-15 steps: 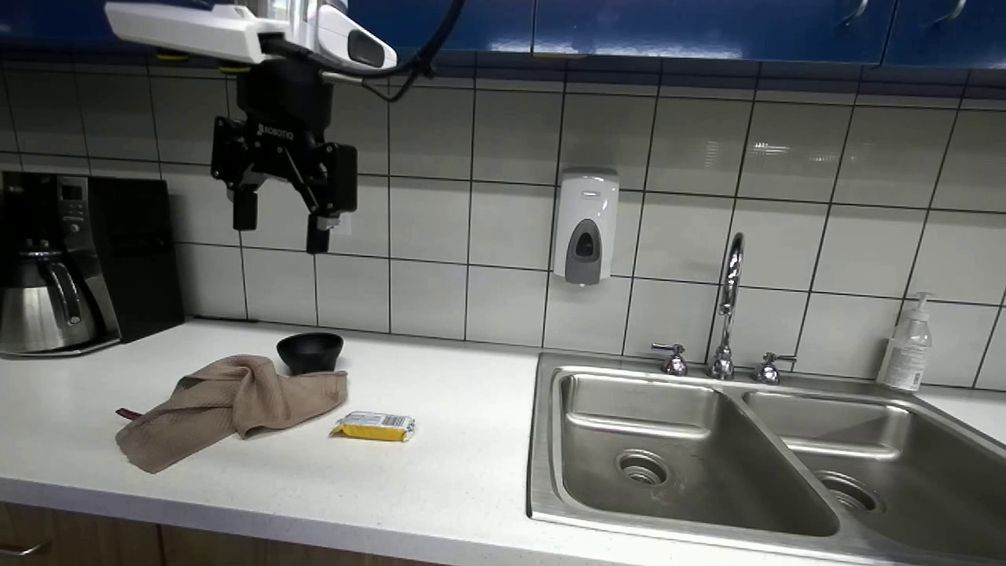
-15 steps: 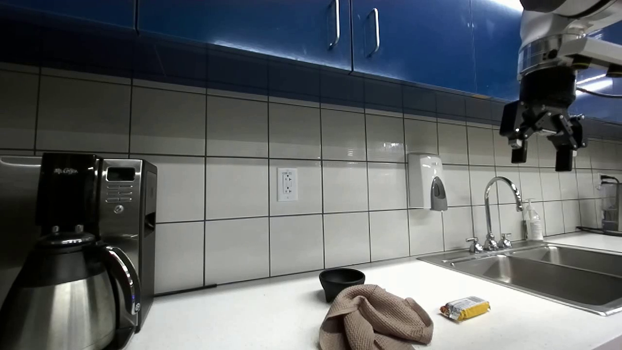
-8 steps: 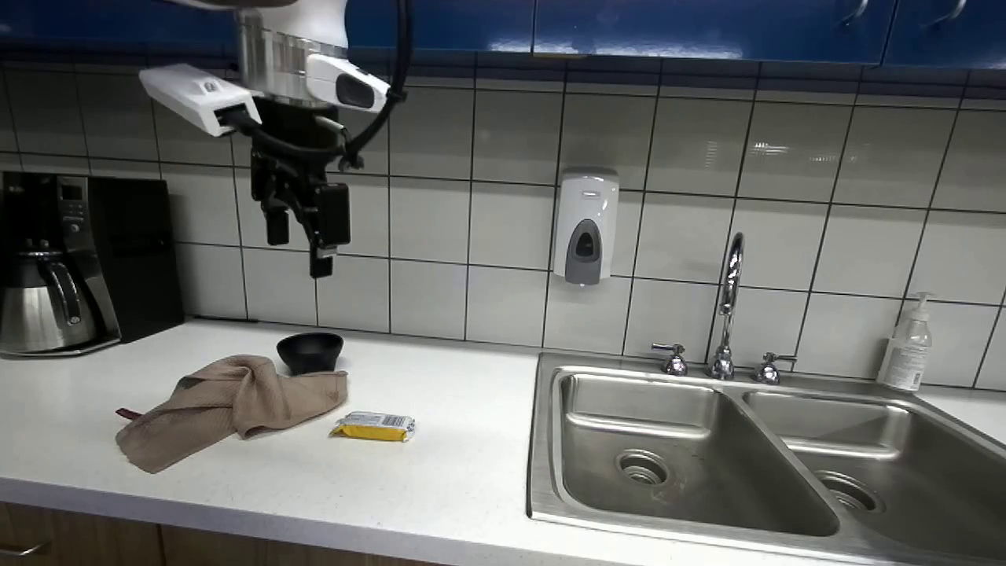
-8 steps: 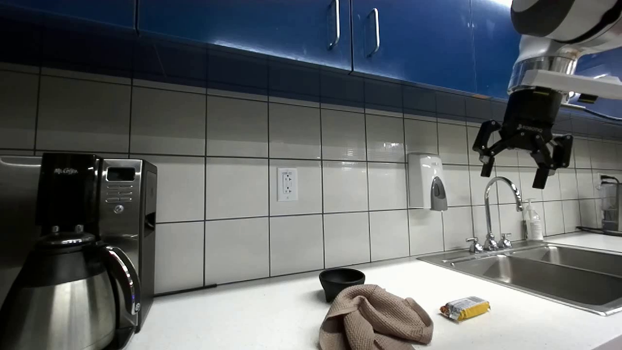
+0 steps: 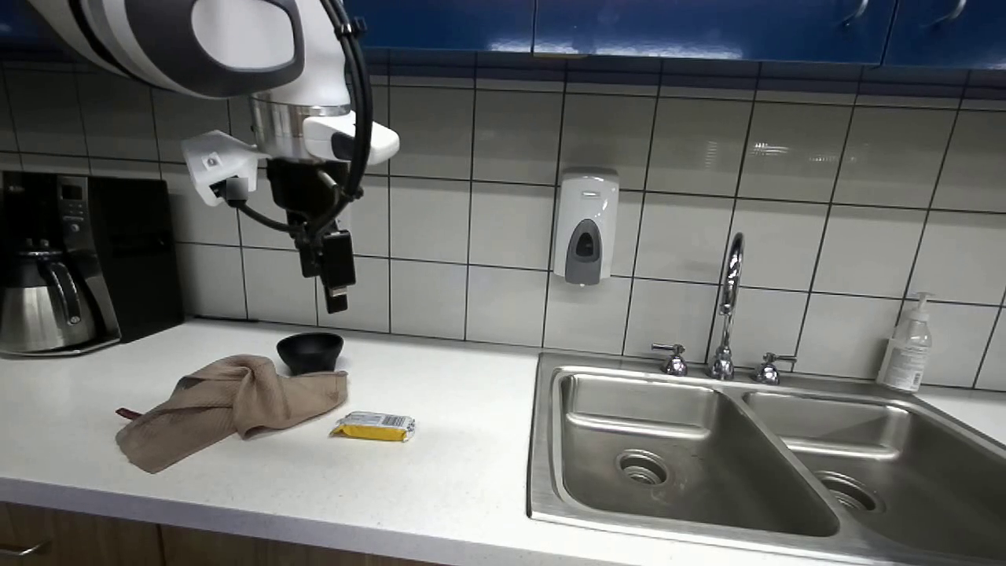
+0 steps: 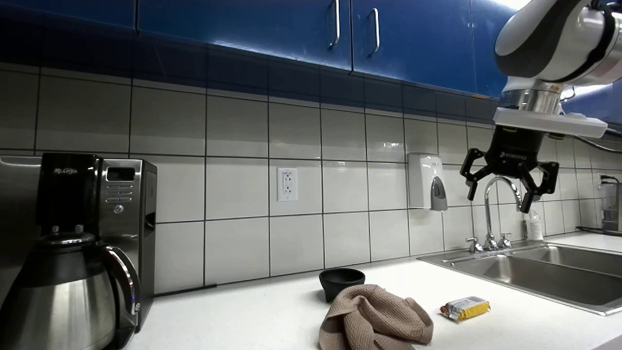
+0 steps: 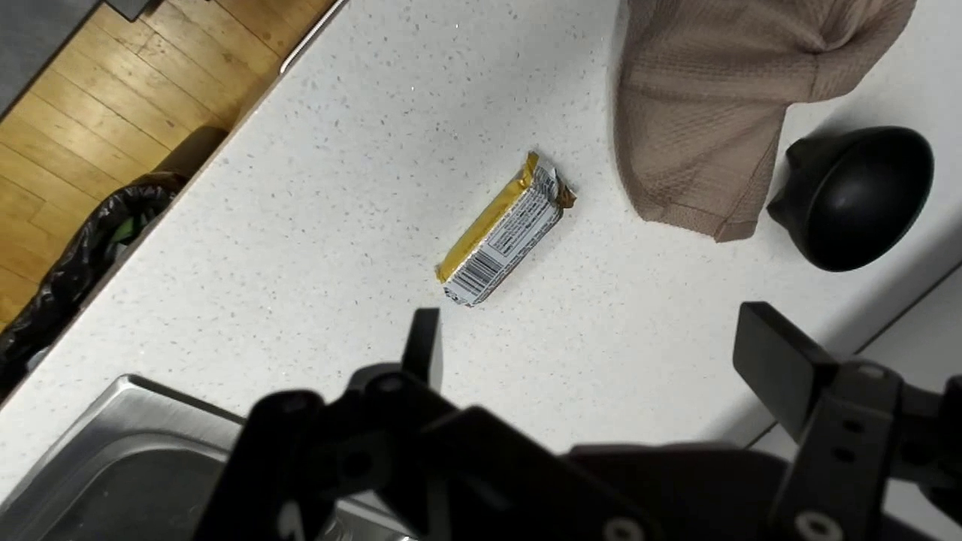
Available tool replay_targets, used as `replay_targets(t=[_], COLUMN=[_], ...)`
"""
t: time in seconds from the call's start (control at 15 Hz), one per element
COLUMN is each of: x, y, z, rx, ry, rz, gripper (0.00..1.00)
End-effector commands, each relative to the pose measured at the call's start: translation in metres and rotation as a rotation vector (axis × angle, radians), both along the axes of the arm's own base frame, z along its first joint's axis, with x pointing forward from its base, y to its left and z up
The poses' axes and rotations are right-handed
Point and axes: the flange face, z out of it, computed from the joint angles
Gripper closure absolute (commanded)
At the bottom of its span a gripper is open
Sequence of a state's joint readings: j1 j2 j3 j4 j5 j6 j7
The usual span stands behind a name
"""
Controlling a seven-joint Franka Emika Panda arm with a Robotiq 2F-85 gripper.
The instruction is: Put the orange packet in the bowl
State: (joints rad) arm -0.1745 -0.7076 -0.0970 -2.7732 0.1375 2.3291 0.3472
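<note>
The yellow-orange and silver packet lies flat on the white counter; it also shows in an exterior view and the wrist view, barcode side visible. The small black bowl stands upright behind the towel, near the tiled wall; it also shows in an exterior view and at the right of the wrist view. My gripper is open and empty, well above the counter. In the wrist view the fingers are wide apart, with the packet beyond the fingertips, in line with the left part of the gap.
A crumpled brown towel lies beside the packet and in front of the bowl. A steel double sink with a faucet is on one side, a coffee maker on the other. Blue cabinets hang above.
My gripper has come down toward the counter and turned about its upright axis, staying open. It has shifted slightly toward the packet. Packet, bowl and towel have not moved.
</note>
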Motion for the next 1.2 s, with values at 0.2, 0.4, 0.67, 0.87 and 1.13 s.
replay_targets(t=[0.2,0.4,0.67,0.87,1.13], x=[0.028,0.04,0.053,0.063,0.081], y=[0.009,0.01,0.007,0.001,-0.003], z=[-0.031,-0.047,-0.068,-0.082,-0.099], rx=[-0.013,-0.012,-0.008,-0.005,-0.001], ry=[-0.006,0.01,0.027,0.032,0.047], rz=[-0.195,-0.257,-0.318,-0.354,-0.38], gripper=[0.0,0.0,0.0,0.0,0.0])
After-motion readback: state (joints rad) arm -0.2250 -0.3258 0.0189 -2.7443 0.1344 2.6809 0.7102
